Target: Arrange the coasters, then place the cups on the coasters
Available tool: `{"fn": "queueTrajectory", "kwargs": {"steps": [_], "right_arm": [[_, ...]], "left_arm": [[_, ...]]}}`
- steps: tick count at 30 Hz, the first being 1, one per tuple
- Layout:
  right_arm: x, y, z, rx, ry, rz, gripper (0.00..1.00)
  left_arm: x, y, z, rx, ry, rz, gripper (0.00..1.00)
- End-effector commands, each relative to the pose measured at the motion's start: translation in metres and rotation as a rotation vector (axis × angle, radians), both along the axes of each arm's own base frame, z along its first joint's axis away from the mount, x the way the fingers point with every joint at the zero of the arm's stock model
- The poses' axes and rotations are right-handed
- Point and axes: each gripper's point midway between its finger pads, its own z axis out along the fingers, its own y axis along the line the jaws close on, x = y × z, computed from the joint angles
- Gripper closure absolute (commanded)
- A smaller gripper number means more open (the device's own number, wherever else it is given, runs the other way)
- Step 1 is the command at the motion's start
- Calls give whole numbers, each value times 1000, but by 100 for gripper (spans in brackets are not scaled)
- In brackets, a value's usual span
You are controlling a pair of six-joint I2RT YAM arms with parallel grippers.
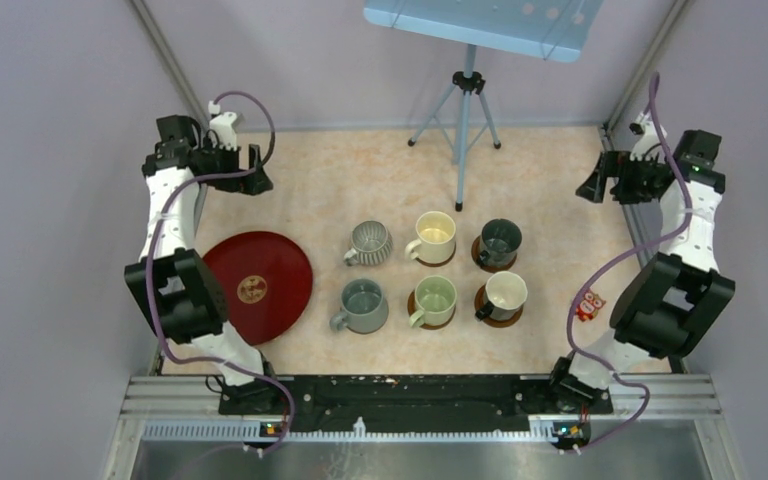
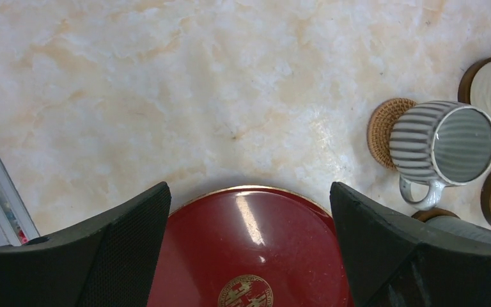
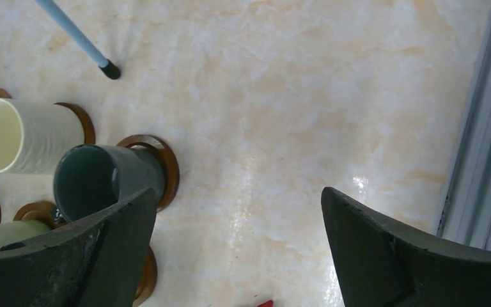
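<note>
Red tray [image 1: 260, 280] beside six cups [image 1: 436, 297] on coasters [image 2: 381, 131]

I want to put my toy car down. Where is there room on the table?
Bare tabletop lies right of the dark green-grey cup, and far-left between the red tray and the tripod. The six cups crowd the middle.

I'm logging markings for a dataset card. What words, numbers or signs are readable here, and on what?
"80" (probably; tilted and blurred): red figures on a small sticker lying on the table near its right edge.
Gold emblem at the centre of the red tray: an ornamental sign, too small to read.
Nothing else is legible.
</note>
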Motion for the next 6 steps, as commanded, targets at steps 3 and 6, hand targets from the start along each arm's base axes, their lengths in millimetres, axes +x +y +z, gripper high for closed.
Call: {"fn": "queueTrajectory", "kwargs": {"steps": [3, 6], "right_arm": [[7, -15, -19, -26, 5, -14, 1], [7, -14, -26, -13, 14, -13, 1]], "left_arm": [[-4, 4, -33, -52, 49, 72, 1], [-8, 13, -52, -49, 117, 156, 1]]}}
